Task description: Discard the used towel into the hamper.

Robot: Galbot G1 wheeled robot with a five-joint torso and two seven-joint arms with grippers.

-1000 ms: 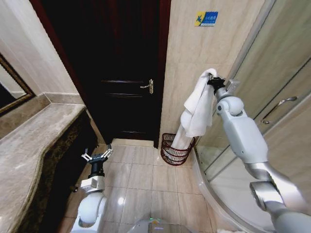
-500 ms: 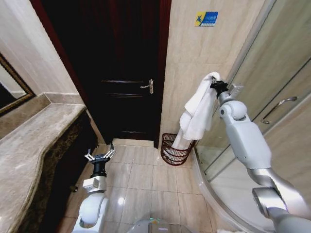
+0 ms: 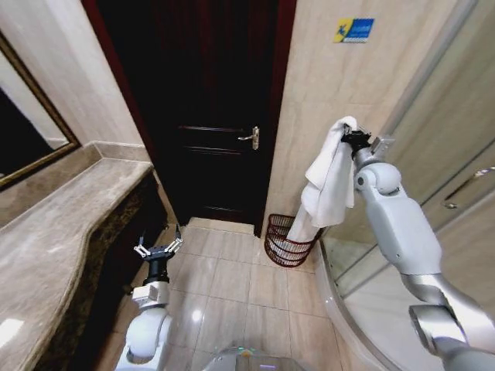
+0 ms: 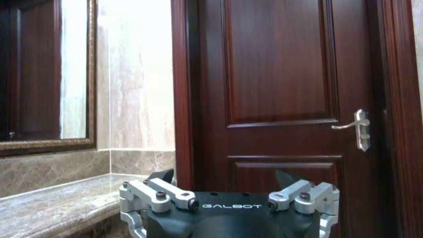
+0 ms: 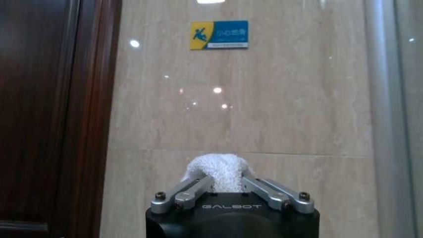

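Head view: right gripper point(image 3: 355, 141) jaws clamped on towel point(image 3: 328, 184), hanging long axis vertical, tail at hamper point(image 3: 291, 240) rim directly below. Left gripper point(image 3: 157, 250) jaws spread, parked low, farther off.

The tiled floor point(image 3: 232, 286) carries the hamper point(image 3: 288, 241), which stands at about two o'clock from the robot, close against the beige wall beside the dark door. At nine o'clock, a marble counter point(image 3: 54, 247) runs along the floor's edge.
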